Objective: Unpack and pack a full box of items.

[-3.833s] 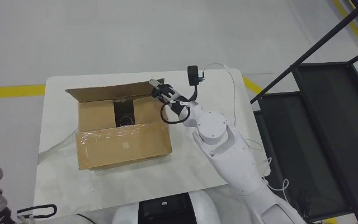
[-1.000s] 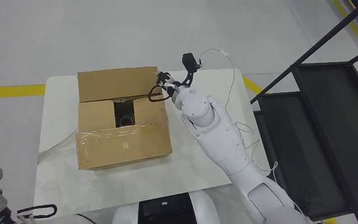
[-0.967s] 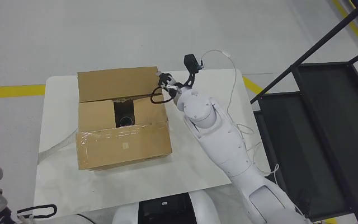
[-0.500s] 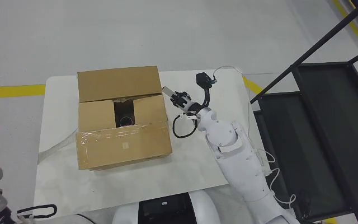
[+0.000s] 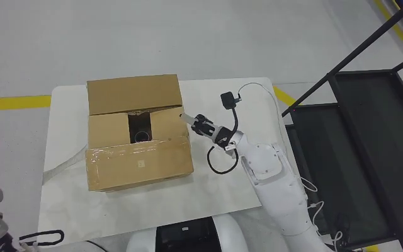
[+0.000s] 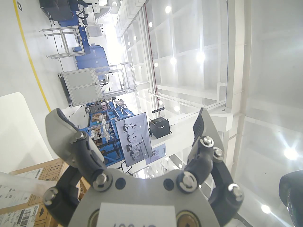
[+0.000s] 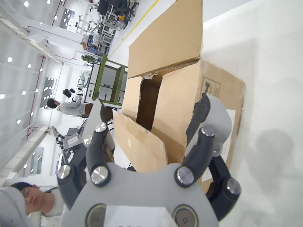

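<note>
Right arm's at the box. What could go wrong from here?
The right gripper, jaws open, sits at the box's right edge: a jaw could catch the side flap and shove the box. The gap between the side flaps is narrow, so reaching in may snag. Loose tape at its left could tangle.

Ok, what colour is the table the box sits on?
White; the top view shows the table best, under the brown box.

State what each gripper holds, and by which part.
Nothing is held. The right gripper is open at the edge of the cardboard box, clamping nothing; the left gripper is open and empty.
</note>
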Action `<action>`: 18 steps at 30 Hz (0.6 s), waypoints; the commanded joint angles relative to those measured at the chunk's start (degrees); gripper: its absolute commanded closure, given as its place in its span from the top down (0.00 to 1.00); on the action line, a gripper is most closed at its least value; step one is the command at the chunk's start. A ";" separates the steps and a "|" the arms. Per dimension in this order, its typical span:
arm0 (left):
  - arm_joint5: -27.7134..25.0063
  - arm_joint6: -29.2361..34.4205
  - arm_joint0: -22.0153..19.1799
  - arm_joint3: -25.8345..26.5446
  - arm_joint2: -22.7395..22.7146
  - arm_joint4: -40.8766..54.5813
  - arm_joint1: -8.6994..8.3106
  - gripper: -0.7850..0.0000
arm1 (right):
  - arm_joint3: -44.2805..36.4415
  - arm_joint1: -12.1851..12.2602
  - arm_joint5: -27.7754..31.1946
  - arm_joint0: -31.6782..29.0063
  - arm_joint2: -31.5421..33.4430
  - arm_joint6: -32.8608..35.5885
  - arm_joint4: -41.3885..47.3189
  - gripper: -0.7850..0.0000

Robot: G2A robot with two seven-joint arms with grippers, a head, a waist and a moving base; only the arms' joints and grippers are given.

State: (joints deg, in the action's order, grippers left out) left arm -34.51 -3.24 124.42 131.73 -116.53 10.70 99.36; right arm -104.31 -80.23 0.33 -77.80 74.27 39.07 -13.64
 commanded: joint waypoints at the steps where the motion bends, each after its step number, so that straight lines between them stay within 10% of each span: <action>1: 0.01 -0.03 0.00 0.01 0.00 0.00 0.00 1.00 | 0.53 0.14 0.74 0.11 -0.28 1.01 0.52 0.81; 18: 0.01 -0.03 0.00 0.01 0.00 0.00 0.00 1.00 | 2.94 1.16 4.66 0.27 -0.31 4.63 8.99 0.64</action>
State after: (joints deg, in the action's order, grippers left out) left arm -34.51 -3.24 124.42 131.73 -116.53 10.70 99.36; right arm -101.39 -79.16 4.75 -77.48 73.75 43.36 -5.31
